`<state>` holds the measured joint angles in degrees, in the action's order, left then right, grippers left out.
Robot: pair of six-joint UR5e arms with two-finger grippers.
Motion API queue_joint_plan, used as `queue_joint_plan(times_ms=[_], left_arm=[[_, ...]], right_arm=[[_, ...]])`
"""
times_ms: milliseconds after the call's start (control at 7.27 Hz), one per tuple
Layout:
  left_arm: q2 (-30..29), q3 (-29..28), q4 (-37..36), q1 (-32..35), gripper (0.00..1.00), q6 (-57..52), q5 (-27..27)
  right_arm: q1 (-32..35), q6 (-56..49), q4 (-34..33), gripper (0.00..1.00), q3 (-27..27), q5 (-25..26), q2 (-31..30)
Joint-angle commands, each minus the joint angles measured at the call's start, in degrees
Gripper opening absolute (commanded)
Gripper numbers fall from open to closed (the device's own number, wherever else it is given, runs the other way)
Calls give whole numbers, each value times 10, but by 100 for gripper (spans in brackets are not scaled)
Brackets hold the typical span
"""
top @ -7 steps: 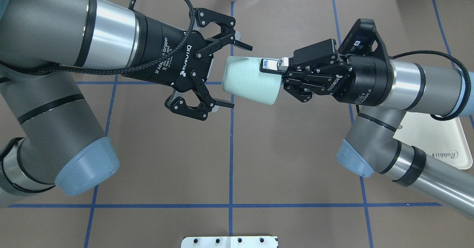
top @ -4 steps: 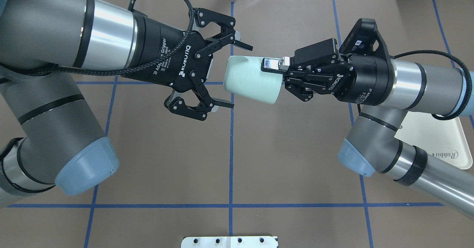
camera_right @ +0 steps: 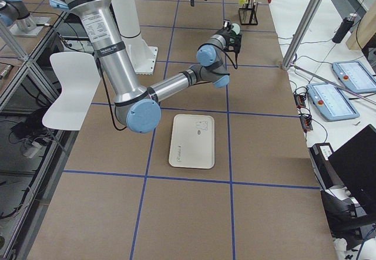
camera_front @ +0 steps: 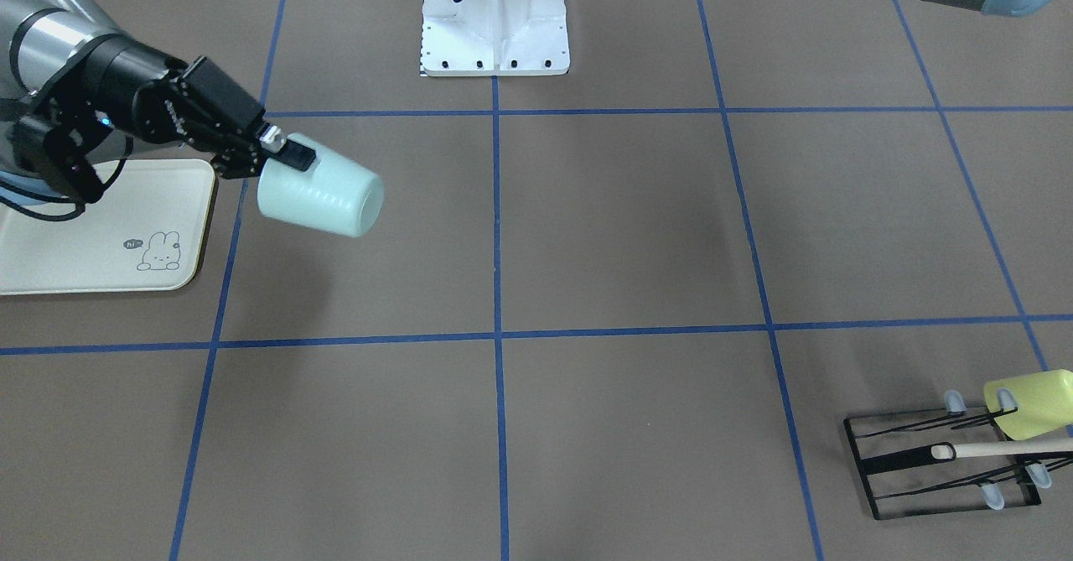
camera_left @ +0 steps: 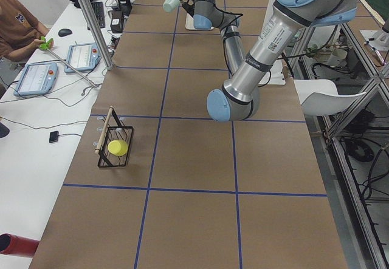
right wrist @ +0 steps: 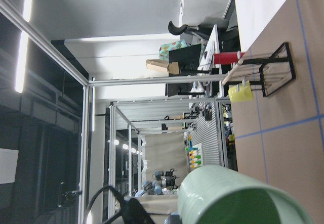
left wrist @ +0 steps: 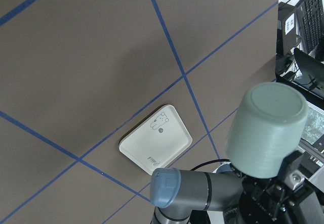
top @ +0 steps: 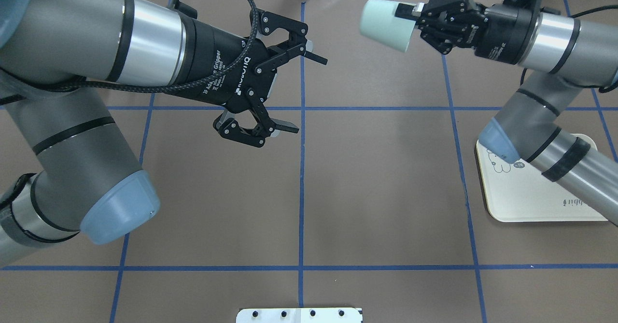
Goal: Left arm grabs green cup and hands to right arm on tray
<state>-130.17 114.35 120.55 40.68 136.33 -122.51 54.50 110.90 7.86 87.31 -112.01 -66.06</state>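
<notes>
The green cup (top: 385,18) lies on its side in the air, held by its rim in my right gripper (top: 414,16), which is shut on it, over the far part of the table. In the front-facing view the cup (camera_front: 322,195) hangs just beside the tray (camera_front: 101,242), not over it. My left gripper (top: 306,95) is open and empty, well to the left of the cup. The tray (top: 531,202) lies flat under my right arm. The left wrist view shows the cup's base (left wrist: 266,130) and the tray (left wrist: 156,146) far below.
A black wire rack (camera_front: 939,464) with a wooden dowel holds a yellow-green cup (camera_front: 1035,402) on my far left side. The white arm mount (camera_front: 495,33) stands at the table's near edge. Blue tape lines cross the brown table.
My right gripper has carried the green cup away from the left gripper, toward the far right of the table. The left gripper has stayed open and almost in place.
</notes>
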Motion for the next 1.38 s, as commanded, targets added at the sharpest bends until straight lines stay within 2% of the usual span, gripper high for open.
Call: queue_joint_plan(times_ms=[0,138,275,413,550,688,963,1101,1238], left_arm=[[23,-37,-2,18,100,-172,2],[49,-41,-2,32,100,-266,3],[80,-40,-1,58,100,-329,3],[100,-46,-2,86,100,-420,14],[140,-38,-2,93,100,-521,111],[175,-43,-4,92,100,-591,154],[231,-37,-8,131,100,-732,155],[257,-34,-8,146,100,-782,155],[283,-35,-12,166,100,-838,155]], right_arm=[[92,-259,-214,0,-19,-158,1],[115,-378,-309,0,-15,-199,-4],[132,-443,-369,0,-11,-205,-16],[147,-516,-397,0,-10,-204,-37],[159,-599,-421,0,-7,-204,-67],[163,-664,-438,0,-1,-195,-102],[161,-828,-456,0,21,-140,-197],[162,-886,-487,0,45,-117,-235],[155,-951,-560,0,92,-83,-279]])
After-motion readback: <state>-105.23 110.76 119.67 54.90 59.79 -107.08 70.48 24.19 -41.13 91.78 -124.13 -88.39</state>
